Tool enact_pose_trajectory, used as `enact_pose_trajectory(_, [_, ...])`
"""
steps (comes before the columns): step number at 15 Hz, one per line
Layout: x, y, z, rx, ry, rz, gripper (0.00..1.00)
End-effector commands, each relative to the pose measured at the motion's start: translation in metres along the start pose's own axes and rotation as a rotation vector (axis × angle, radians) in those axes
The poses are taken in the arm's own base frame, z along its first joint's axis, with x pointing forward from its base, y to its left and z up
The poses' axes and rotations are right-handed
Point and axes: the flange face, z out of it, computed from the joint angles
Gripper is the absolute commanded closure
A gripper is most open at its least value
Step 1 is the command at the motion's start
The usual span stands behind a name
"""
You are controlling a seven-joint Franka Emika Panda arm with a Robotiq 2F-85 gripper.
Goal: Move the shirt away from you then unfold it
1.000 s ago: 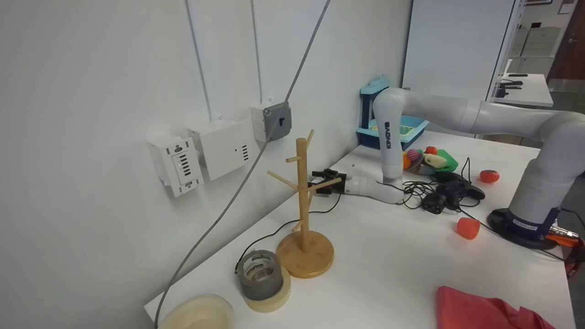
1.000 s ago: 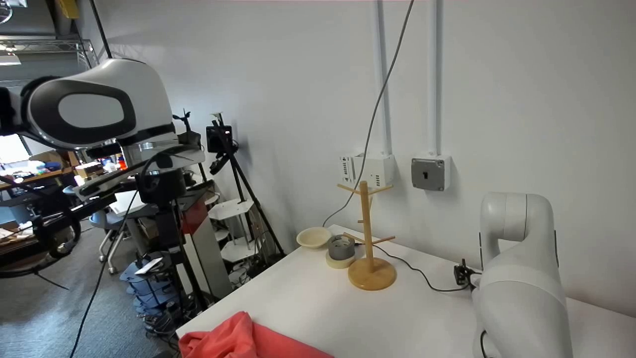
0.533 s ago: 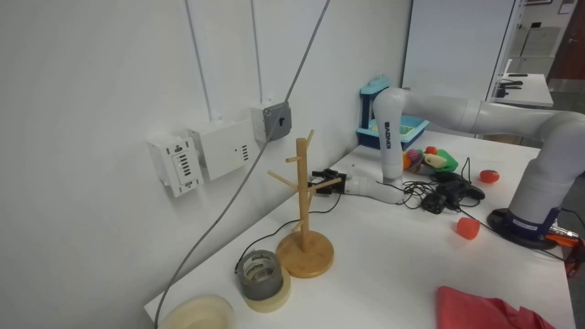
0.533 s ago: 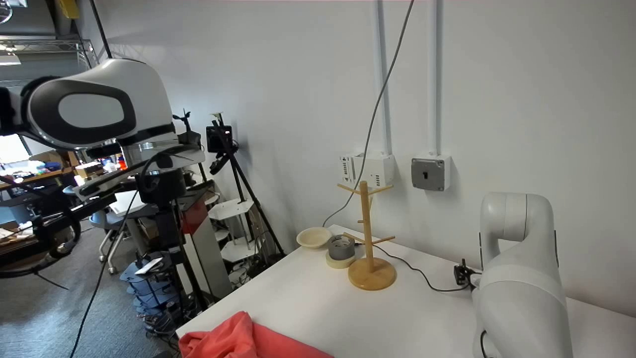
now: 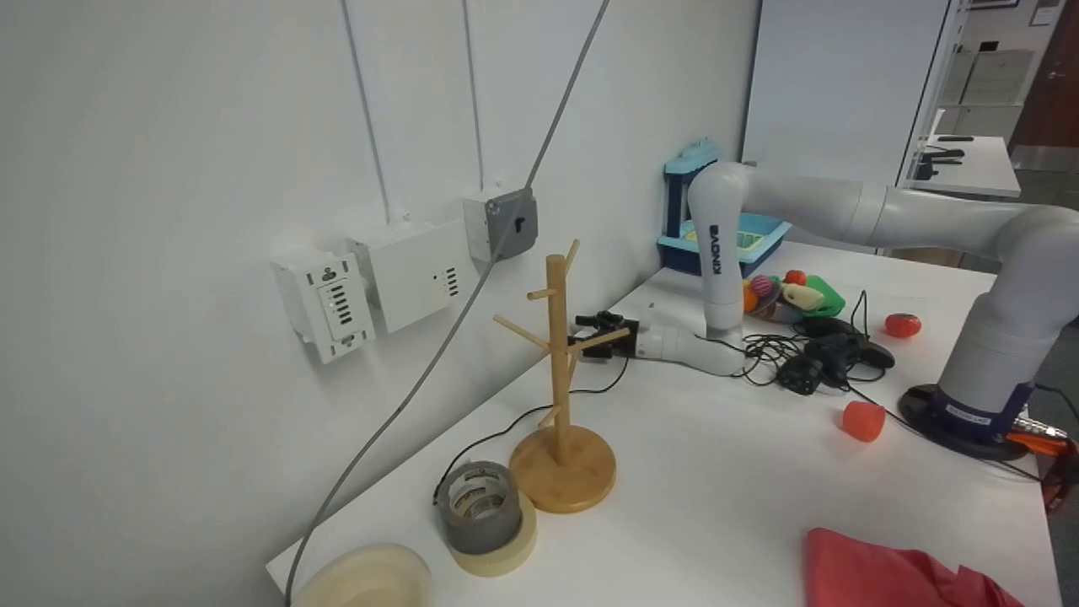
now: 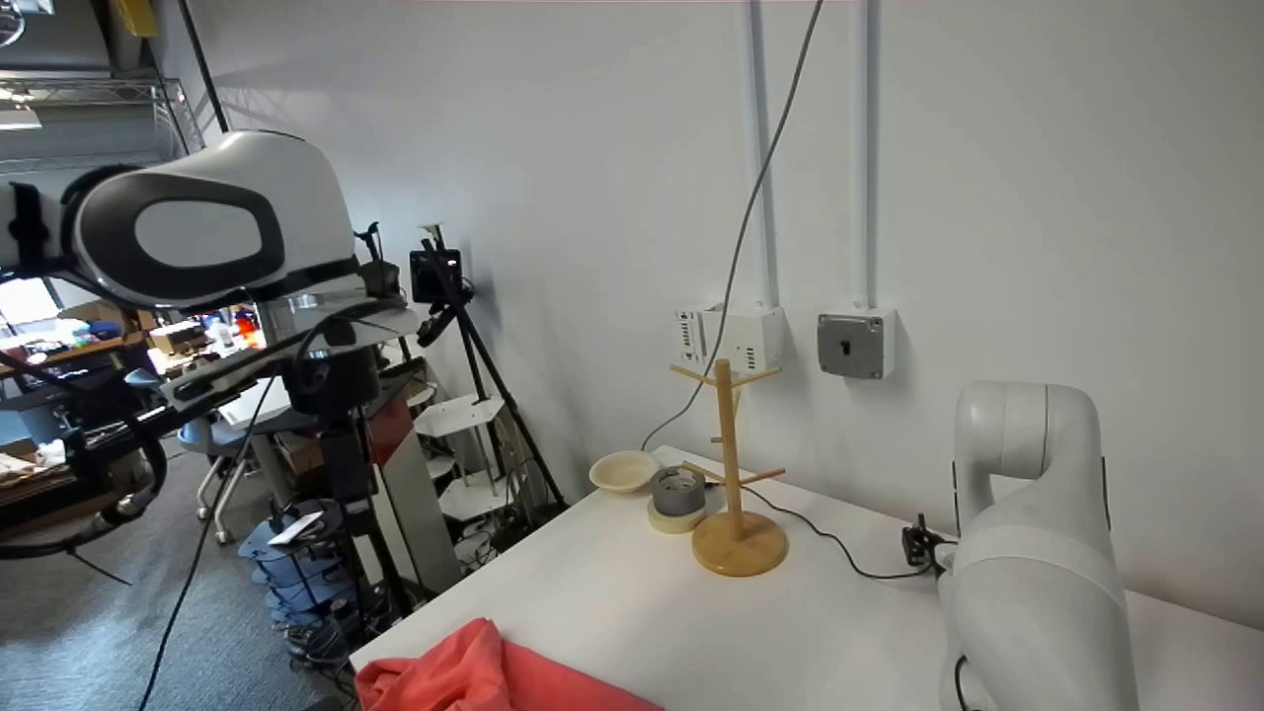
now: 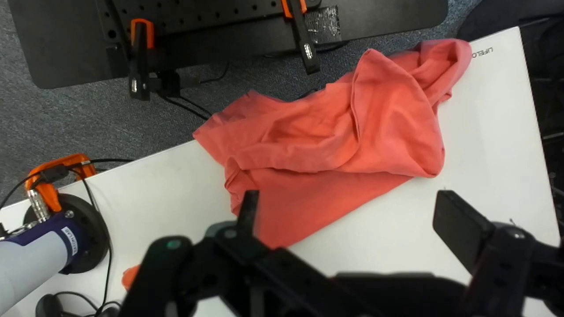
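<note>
The red shirt [image 7: 308, 141] lies crumpled and folded over on the white table [image 7: 489, 132] in the wrist view. Part of it reaches past the table edge over the floor. Its near corner runs down behind the gripper. It also shows at the bottom of both exterior views [image 5: 885, 577] [image 6: 474, 676], cut off by the frame. My gripper [image 7: 346, 196] is wide open with nothing between its fingers. It is above the shirt's near corner, the left finger [image 7: 248, 211] over red cloth and the right finger over bare table. In an exterior view the arm [image 6: 207, 227] is raised at the left.
A wooden mug tree [image 5: 560, 468], tape rolls [image 5: 480, 514] and a bowl [image 5: 371, 577] stand near the wall. A second white arm [image 5: 995, 362], an orange-red cup [image 5: 863, 421] and cables lie further along the table. Black clamps [image 7: 304, 39] show beyond the table edge.
In an exterior view, my arm has moved slightly right and down in the last half second. The shirt has not moved.
</note>
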Motion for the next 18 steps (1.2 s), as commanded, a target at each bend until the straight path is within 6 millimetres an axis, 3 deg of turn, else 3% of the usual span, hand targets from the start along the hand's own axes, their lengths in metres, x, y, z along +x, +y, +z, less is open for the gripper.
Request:
enact_pose_trajectory(1, [0.008,0.007,0.016,-0.009,0.049,0.012,0.0])
enact_pose_trajectory(6, [0.024,0.018,0.057,-0.028,0.075,0.011,0.0])
enact_pose_trajectory(12, [0.059,0.028,0.107,-0.013,0.04,-0.03,0.0])
enact_pose_trajectory(13, [0.063,0.028,0.11,-0.012,0.029,-0.025,0.0])
enact_pose_trajectory(14, [0.047,0.024,0.102,-0.016,0.041,-0.009,0.0])
enact_pose_trajectory(18, [0.057,0.024,0.114,-0.011,0.014,-0.007,0.0])
